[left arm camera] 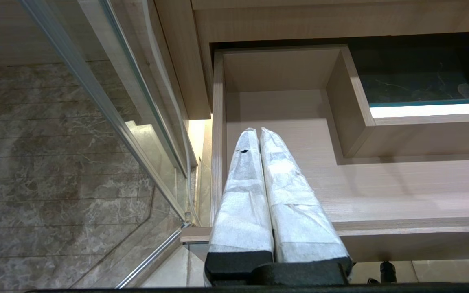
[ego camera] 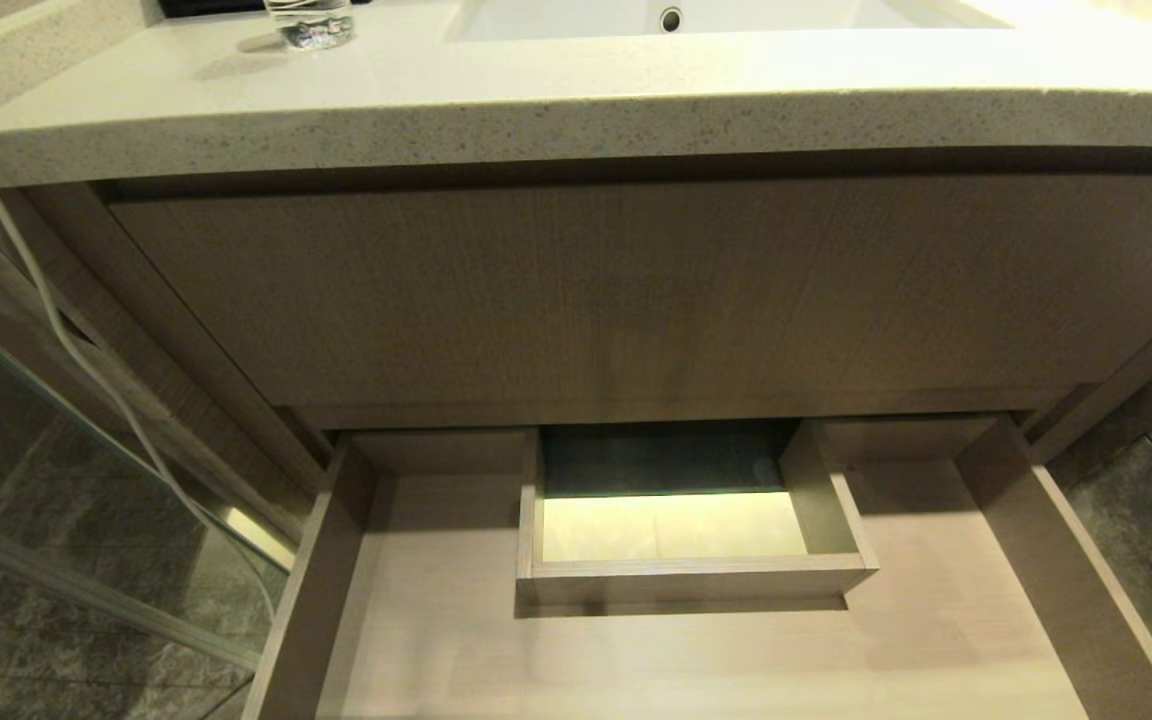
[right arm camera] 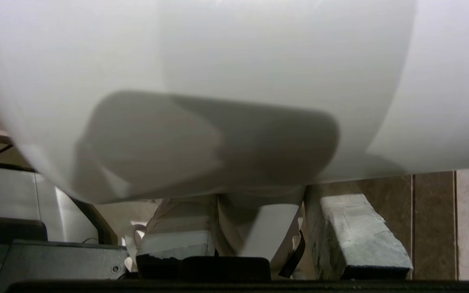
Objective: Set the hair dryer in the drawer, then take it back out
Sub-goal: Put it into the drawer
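Drawer (ego camera: pixel 946 610) stands open, nothing in it. Right gripper (right arm camera: pixel 259 228) jaws clamp the dryer (right arm camera: pixel 234 81); left gripper (left arm camera: pixel 259 134) jaws together.

You're looking past your left gripper (left arm camera: pixel 257 131), its two white-wrapped fingers (left arm camera: pixel 242 195) pressed together along their length, tips meeting with nothing between them. They hang over the near left corner of the drawer (left arm camera: pixel 381 187), which stands pulled out, its pale wood floor bare where you can see it. The boxed cut-out (left arm camera: pixel 346 101) rises in the drawer's middle, dark stone and a bright strip showing through it. Beside the drawer's left wall runs a glass panel (left arm camera: pixel 108 106) with a metal edge, and beyond that, grey marbled floor tiles (left arm camera: pixel 55 171).
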